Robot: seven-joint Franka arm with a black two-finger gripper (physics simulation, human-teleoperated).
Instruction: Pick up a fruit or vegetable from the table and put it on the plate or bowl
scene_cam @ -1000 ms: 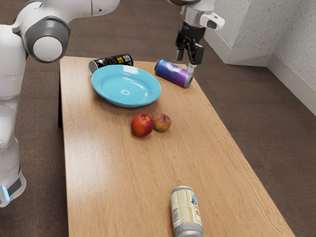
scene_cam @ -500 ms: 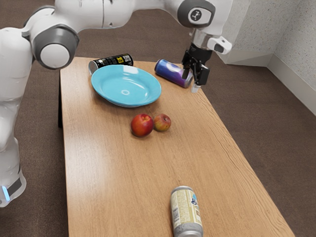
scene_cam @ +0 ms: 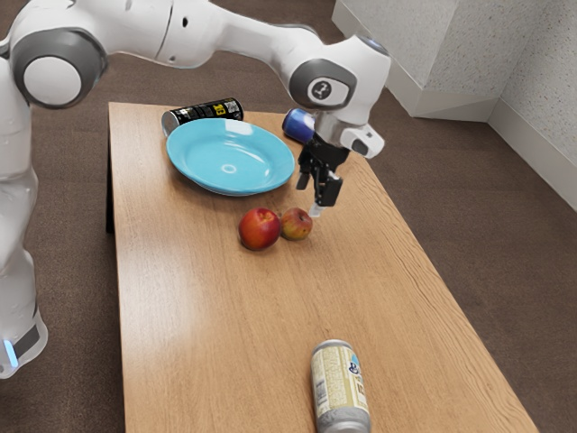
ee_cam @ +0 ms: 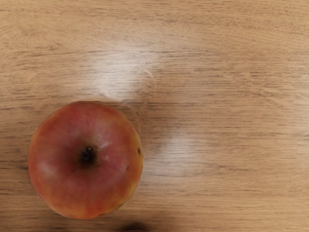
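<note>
Barely started, hovering the hand [scene_cam: 315,204] right by the small apple [scene_cam: 296,224], can't tell if apart or together, yet to grab and plate [scene_cam: 185,144] it

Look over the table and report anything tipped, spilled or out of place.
All three drink cans lie on their sides: the black can behind the light blue plate, the purple can partly hidden by the white arm, and the cream can near the wooden table's front end. Nothing looks spilled.
</note>
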